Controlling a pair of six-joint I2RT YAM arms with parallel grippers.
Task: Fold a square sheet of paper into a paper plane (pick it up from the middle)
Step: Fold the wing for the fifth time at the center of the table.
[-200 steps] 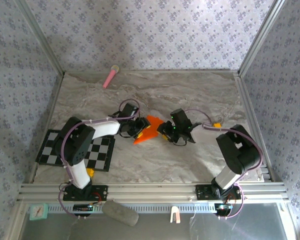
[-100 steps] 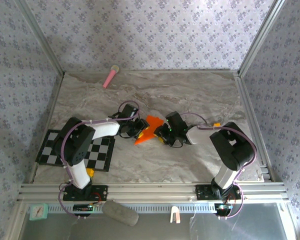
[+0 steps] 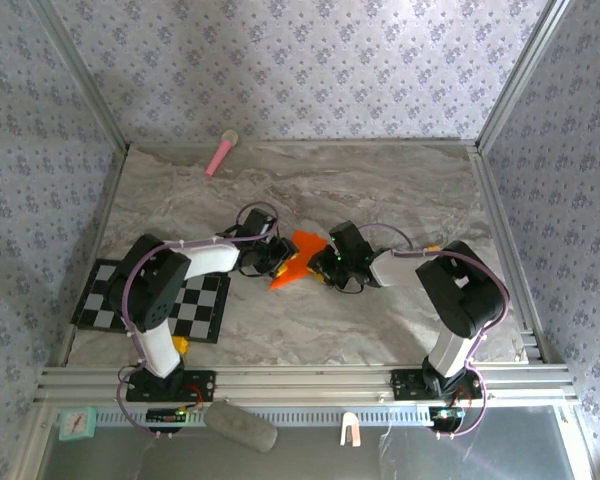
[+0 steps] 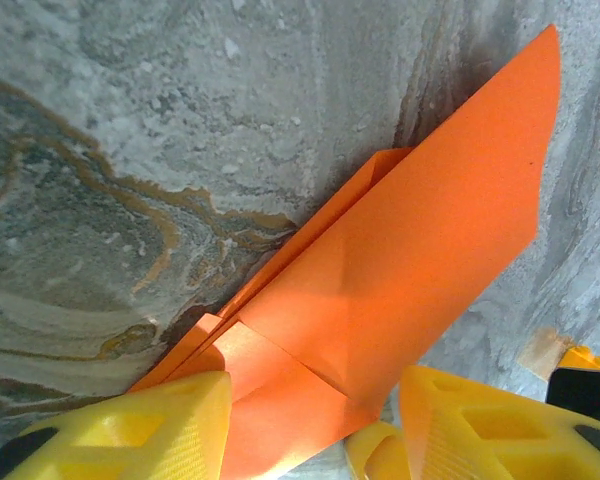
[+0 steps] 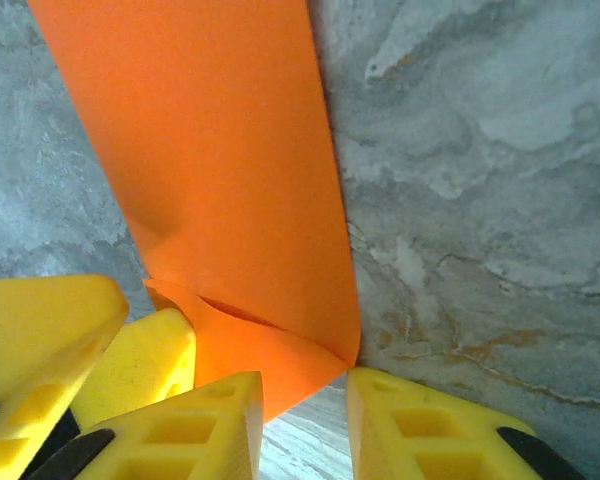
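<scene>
The orange sheet of paper (image 3: 298, 256) lies on the marble table, folded into a long layered shape with a slanted far end (image 4: 420, 240). My left gripper (image 3: 271, 256) comes at it from the left, its yellow fingers (image 4: 130, 430) standing half open, on either side of the paper's near end. My right gripper (image 3: 329, 263) comes from the right and is open with a narrow gap (image 5: 302, 430). A folded corner of the paper (image 5: 280, 370) reaches just between its fingertips (image 5: 210, 430). The two grippers nearly touch over the paper.
A pink stick (image 3: 221, 152) lies at the back left by the wall. The black-and-white checkered mat (image 3: 110, 290) sits under the left arm. A small yellow object (image 3: 435, 246) lies at the right, and a grey lump (image 3: 240, 426) rests on the front rail.
My right gripper has slid left and lower onto the paper's right end, meeting the left gripper. The left gripper and the paper have barely moved.
</scene>
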